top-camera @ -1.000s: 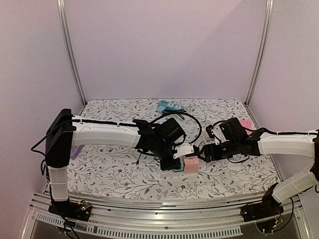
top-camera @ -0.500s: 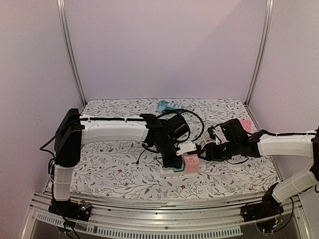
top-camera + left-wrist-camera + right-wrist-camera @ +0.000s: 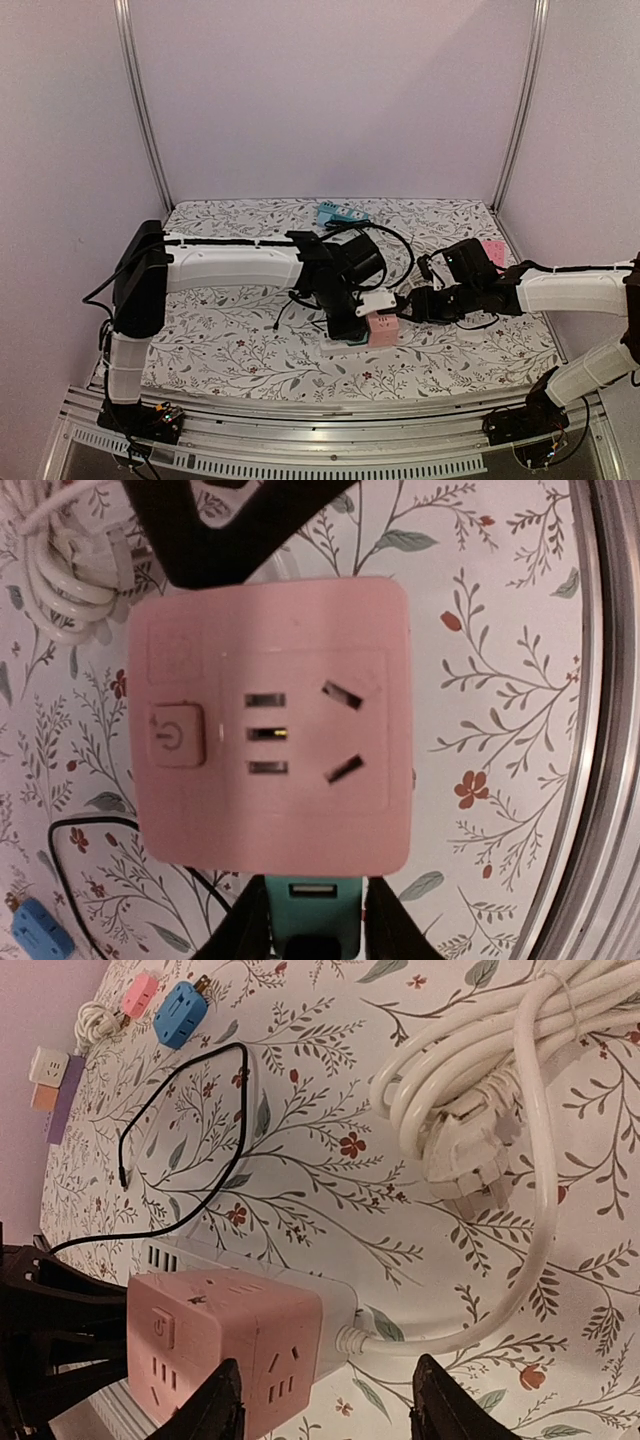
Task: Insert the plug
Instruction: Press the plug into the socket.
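A pink cube socket (image 3: 383, 328) stands on a white power strip (image 3: 340, 348) near the table's front middle. In the left wrist view the pink cube (image 3: 270, 720) fills the middle of the frame. My left gripper (image 3: 318, 925) is opening around a teal cube adapter (image 3: 318, 895) that touches the pink cube's side. In the top view the left gripper (image 3: 347, 322) hides most of the teal cube. My right gripper (image 3: 340, 1410) is open and empty, its fingers astride the strip's end (image 3: 345, 1320) and the pink cube's corner (image 3: 220, 1350). It is right of the cube in the top view (image 3: 410, 305).
The strip's white cord is coiled with its plug (image 3: 465, 1165) on the floral cloth. A thin black cable (image 3: 180, 1130) loops nearby. Blue (image 3: 180, 1005) and pink (image 3: 140, 990) adapters lie farther off. A teal strip (image 3: 335, 212) lies at the back and a pink block (image 3: 492, 250) at the right.
My left gripper has barely moved, with the teal cube still against the pink cube; the teal cube is still mostly hidden in the top view. My right gripper has barely moved.
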Controlling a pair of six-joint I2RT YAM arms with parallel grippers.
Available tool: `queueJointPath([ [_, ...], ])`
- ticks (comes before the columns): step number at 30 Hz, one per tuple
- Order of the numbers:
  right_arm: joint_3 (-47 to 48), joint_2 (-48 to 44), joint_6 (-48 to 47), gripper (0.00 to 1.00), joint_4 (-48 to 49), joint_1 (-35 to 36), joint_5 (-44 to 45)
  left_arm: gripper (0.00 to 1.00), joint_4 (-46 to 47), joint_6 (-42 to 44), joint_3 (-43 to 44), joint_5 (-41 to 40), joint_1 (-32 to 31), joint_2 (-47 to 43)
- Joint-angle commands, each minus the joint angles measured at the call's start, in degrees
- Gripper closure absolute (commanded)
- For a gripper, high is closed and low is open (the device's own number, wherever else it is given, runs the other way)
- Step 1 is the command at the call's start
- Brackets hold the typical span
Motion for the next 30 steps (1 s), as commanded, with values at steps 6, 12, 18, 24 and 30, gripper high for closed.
queueJointPath([
  [6, 1.7, -0.5, 0.1, 0.40, 3.3, 1.3, -4.9, 0.25, -13.8, 7.3, 10.0, -3.2, -0.7, 7.9],
  [12, 2.3, -1.4, -0.3, 0.40, 2.1, 1.3, -4.4, 0.07, -16.3, 8.7, 14.7, -3.7, -0.3, 6.6],
  [18, 4.3, -3.2, -3.0, 0.34, -1.8, 1.2, -2.0, 0.00, -16.4, 10.8, 12.7, -4.5, -0.4, 2.1],
  [24, 8.9, -5.9, -9.2, 0.25, -10.6, 1.3, 2.5, 0.01, -16.8, 15.1, 12.5, -6.2, -0.4, -4.1],
  [30, 11.8, -8.5, -22.2, 0.23, -12.7, 2.5, 0.8, 0.01, -17.0, 14.2, 7.1, -4.6, 1.0, -12.7],
])
